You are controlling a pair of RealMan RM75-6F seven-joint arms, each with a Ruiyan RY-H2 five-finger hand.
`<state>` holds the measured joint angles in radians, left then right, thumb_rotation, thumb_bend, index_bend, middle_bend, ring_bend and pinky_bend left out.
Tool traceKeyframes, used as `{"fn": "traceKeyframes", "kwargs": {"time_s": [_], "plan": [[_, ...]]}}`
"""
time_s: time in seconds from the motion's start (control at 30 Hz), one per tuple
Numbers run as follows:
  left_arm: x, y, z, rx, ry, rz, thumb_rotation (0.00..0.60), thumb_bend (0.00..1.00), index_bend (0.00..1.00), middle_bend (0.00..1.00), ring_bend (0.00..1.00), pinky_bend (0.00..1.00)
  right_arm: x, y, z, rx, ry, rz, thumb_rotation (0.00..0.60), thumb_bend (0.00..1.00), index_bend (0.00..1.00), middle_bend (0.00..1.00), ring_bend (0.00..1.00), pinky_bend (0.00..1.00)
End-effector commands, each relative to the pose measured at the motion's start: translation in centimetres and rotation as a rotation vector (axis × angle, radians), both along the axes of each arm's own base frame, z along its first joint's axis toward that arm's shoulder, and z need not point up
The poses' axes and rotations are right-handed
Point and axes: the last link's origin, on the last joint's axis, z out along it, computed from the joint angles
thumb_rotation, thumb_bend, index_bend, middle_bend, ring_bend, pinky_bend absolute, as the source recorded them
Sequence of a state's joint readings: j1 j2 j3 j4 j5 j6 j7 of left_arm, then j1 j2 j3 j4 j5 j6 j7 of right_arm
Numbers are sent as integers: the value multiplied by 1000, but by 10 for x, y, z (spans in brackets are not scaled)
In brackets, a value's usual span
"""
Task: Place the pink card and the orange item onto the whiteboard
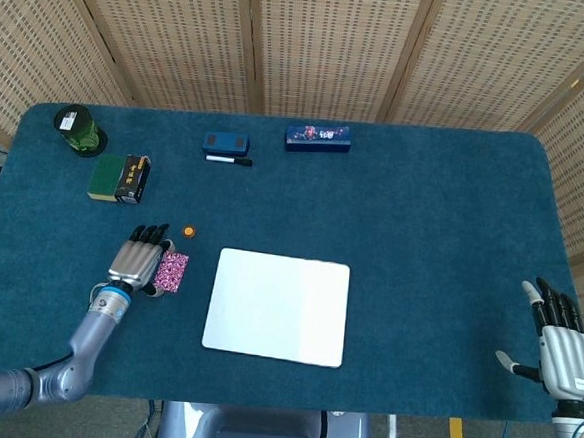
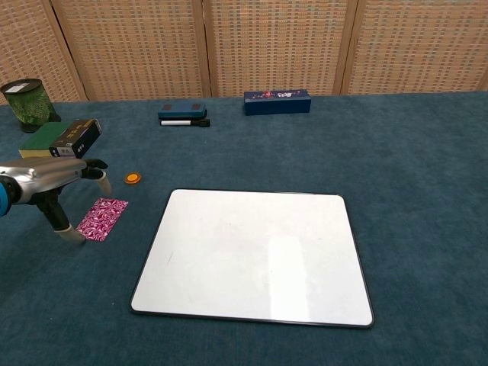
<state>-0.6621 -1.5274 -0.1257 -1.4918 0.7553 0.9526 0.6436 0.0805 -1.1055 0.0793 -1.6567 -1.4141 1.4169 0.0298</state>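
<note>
The left hand [image 1: 139, 261], fingers spread, hangs over the pink card's [image 1: 173, 271] left edge; the card lies at the hand's 3 o'clock, long axis 12 to 6; the whiteboard [image 1: 278, 306] is just right, bare cloth between; the orange item [image 1: 188, 232] sits at the card's 12; the right hand [image 1: 562, 348] is spread, empty.

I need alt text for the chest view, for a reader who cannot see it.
The robot's left hand hovers at the left edge of a pink card on a blue table, left of an empty whiteboard. A small orange item lies just behind the card.
</note>
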Motion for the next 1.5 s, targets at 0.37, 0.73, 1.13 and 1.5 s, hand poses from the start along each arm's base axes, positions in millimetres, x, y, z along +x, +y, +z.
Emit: {"fn": "traceKeyframes", "kwargs": {"time_s": [0.37,0.73,1.13,1.5], "plan": [[1,2,-2,-9,9,16,600,0,261,0,0,0,0,0,0,2,0,-2,600,0,0,0,0,0],[2,4,-5,-13,16,20,600,0,261,0,0,0,0,0,0,4,0,-4,600,0,0,0,0,0],[2,6,-9,-3,13,38,600,0,382,0,0,0,0,0,0,8,-3,-5,600,0,0,0,0,0],[-1,7,-5,14,-12,39,600,0,429,0,0,0,0,0,0,9,-2,-6,600,0,0,0,0,0]]}}
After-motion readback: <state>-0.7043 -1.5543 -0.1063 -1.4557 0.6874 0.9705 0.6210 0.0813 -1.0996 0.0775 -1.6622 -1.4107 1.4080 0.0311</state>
